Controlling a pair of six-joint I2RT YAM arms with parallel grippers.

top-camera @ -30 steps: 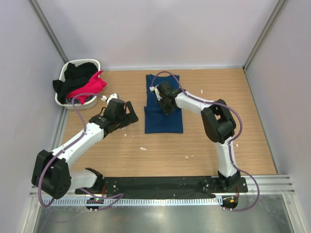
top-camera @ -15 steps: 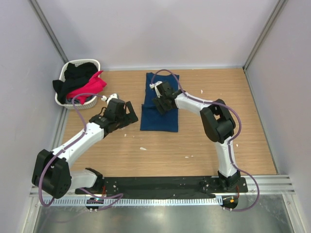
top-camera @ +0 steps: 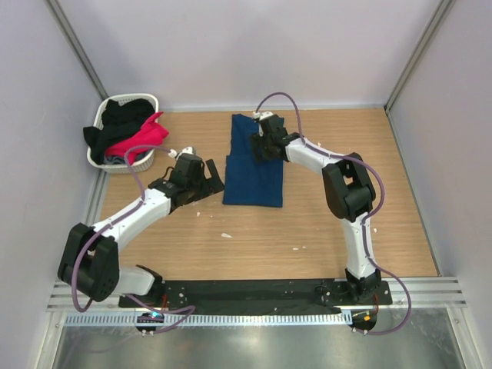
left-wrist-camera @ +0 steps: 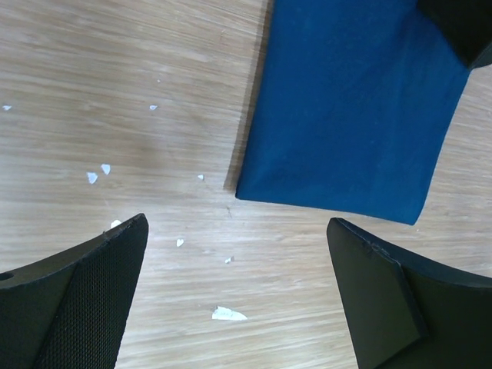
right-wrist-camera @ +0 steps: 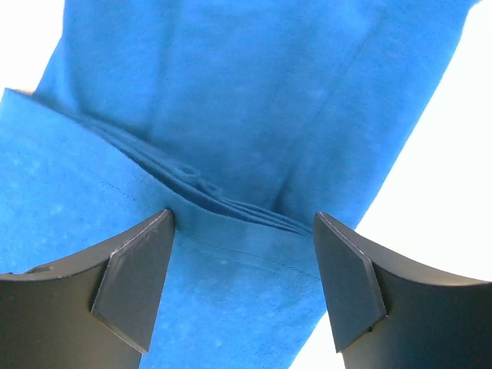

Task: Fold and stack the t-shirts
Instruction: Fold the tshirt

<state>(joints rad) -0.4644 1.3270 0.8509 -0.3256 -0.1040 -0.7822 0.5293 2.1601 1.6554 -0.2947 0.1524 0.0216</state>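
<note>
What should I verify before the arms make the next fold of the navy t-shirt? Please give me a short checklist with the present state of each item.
1. Right tool open, pinching no cloth: ok.
2. Left tool open and empty: ok.
3. Left tool apart from the navy t-shirt, beside its near left corner: ok.
4. Navy t-shirt lying flat as a long strip on the table: ok at the near end; the far end is hidden under the right arm, so cannot tell.
5. Pink t-shirt and black t-shirt folded: not ok, both lie bunched in the basket.
</note>
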